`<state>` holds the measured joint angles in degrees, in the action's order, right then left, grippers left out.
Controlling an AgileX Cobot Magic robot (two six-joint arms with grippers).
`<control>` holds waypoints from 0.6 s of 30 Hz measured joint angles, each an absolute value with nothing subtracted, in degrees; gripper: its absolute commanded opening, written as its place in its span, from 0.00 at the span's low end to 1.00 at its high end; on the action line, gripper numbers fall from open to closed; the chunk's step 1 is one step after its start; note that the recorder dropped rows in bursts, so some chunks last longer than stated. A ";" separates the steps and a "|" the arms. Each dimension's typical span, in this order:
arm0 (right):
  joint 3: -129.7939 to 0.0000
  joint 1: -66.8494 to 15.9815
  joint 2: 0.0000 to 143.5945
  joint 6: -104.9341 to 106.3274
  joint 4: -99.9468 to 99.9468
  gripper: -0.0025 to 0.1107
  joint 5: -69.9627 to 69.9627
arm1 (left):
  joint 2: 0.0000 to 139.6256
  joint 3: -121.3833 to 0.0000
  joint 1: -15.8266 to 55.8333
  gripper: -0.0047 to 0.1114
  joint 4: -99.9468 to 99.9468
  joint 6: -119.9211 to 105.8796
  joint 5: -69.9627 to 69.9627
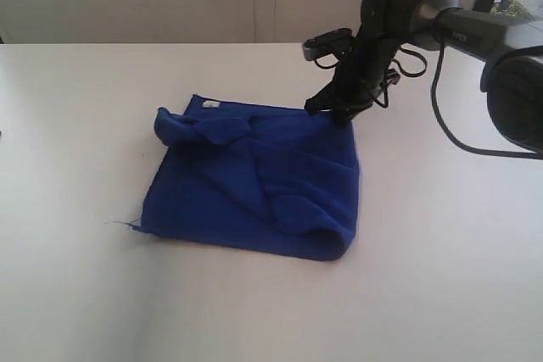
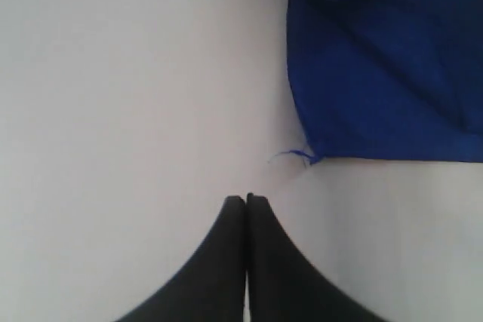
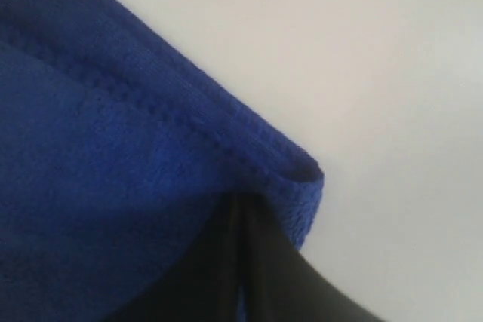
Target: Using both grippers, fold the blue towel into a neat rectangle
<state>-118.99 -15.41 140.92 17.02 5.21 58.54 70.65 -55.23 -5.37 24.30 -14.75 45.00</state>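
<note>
blue towel [image 1: 254, 180], centre frame on the counter [image 1: 85, 125], is seemingly pinched at its upper-right corner by closed fingers [image 3: 272, 280] of the right gripper [image 1: 339, 113]; left gripper [image 2: 246, 200] is pressed shut, empty.

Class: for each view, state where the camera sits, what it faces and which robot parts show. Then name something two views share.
Exterior: off the arms, above the table, looking down at the towel; right arm and right hand show.
Left wrist: rides its own arm, facing table and the towel's edge; shut left hand shows.
Right wrist: rides the right arm, close on a towel corner; shut right hand shows.
Shared: the towel's loose thread, in exterior and left wrist.
</note>
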 measured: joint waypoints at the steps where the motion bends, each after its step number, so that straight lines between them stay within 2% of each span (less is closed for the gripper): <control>1: -119.10 -14.95 140.92 16.39 4.95 0.02 59.77 | 71.94 -55.23 -5.37 0.04 25.55 -15.90 45.00; 6: -119.20 -14.25 140.56 13.10 3.20 0.02 65.79 | 79.83 -55.23 -1.54 0.04 31.88 -22.52 41.95; 18: -118.15 -14.25 139.83 5.42 2.29 0.02 67.99 | 95.30 -55.23 12.27 0.04 33.33 -24.36 23.59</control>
<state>-118.15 -14.25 139.83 5.42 2.29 67.99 95.30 -55.23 12.27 33.33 -24.36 23.59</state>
